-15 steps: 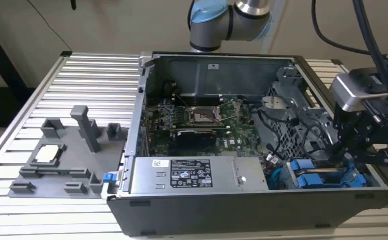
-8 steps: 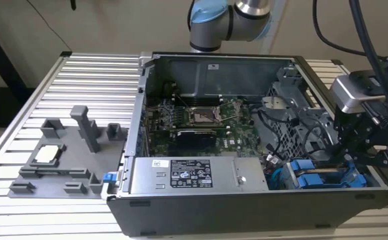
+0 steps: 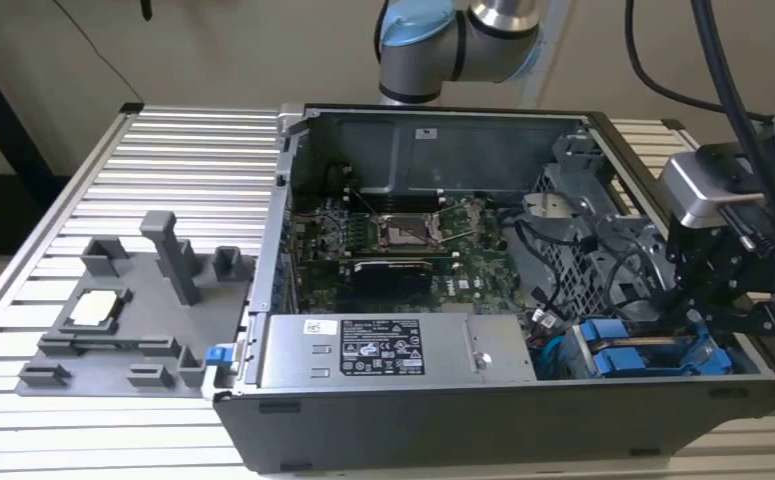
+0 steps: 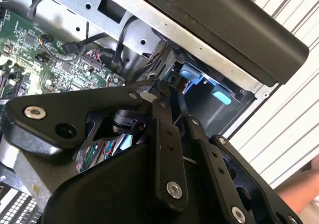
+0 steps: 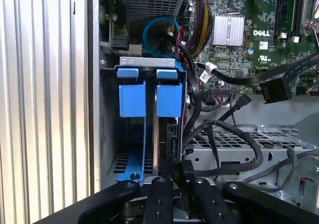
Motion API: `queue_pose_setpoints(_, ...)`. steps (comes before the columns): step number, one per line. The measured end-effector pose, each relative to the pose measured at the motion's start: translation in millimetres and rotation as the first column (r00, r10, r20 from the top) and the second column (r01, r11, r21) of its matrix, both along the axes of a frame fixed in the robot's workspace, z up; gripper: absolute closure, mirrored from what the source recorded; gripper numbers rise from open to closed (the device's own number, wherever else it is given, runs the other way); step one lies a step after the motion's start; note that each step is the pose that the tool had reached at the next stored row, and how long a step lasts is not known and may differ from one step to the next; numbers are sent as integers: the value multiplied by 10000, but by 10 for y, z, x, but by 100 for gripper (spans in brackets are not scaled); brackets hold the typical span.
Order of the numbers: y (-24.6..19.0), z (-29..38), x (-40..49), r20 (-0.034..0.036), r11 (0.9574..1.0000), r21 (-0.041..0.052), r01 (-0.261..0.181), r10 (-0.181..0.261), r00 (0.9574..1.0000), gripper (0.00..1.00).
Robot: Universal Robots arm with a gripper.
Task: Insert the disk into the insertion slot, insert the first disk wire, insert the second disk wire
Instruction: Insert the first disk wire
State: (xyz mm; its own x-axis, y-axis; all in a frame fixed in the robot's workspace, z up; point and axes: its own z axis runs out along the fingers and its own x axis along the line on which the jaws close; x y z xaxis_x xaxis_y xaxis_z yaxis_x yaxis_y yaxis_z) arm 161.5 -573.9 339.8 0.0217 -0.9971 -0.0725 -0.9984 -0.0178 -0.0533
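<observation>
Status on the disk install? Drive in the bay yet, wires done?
Done: the disk sits in the insertion slot, beside a second blue carrier. In hand: the gripper is at the disk's near edge; whether it is fully seated is unclear. Left: a black connector hangs loose, so the wires look undone.

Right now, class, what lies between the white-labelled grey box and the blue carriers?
A tangle of blue and black cables fills that gap, as the exterior view shows.
</observation>
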Motion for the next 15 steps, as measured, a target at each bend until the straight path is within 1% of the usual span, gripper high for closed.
queue_pose_setpoints(10, 0, -34, 0, 13, 10000, 3, 47, -47, 10000, 81)
queue_pose_setpoints(15, 0, -91, -1, 13, 10000, -7, 76, -76, 10000, 81)
